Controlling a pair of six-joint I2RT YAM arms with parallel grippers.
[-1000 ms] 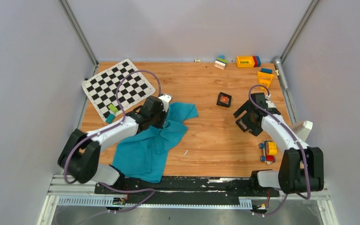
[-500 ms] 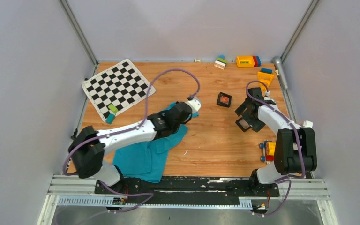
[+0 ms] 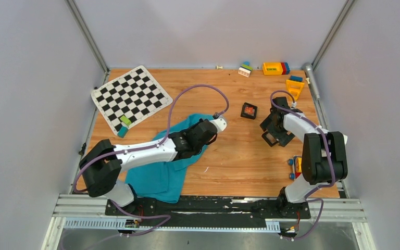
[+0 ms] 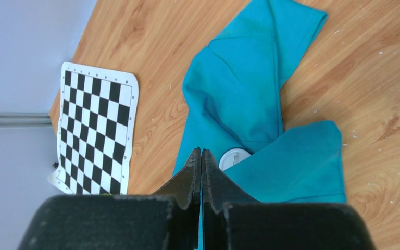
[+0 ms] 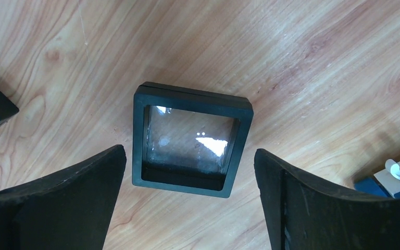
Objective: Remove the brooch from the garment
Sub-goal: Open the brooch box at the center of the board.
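Observation:
The teal-blue garment (image 3: 159,174) lies crumpled at the near left, also in the left wrist view (image 4: 239,94). The brooch (image 4: 233,155), a small white round disc, sits on it, partly under a fold. My left gripper (image 3: 205,133) hangs over the garment's right part; its fingertips (image 4: 201,152) are pressed together just left of the brooch, with nothing seen held. My right gripper (image 3: 273,133) is wide open, a finger on each side of a small black square box (image 5: 190,139) with a clear window and nothing visible inside. That box also shows in the top view (image 3: 269,138).
A black-and-white checkered mat (image 3: 130,96) lies at the far left with small green and teal blocks (image 3: 124,125) on its near corner. A second black box (image 3: 248,110) holds something red. Toy blocks (image 3: 273,67) stand at the back right, and a toy car (image 3: 296,165) behind the right arm.
My left arm has swung right across the garment and stretched out. My right gripper has come down slightly over the black box.

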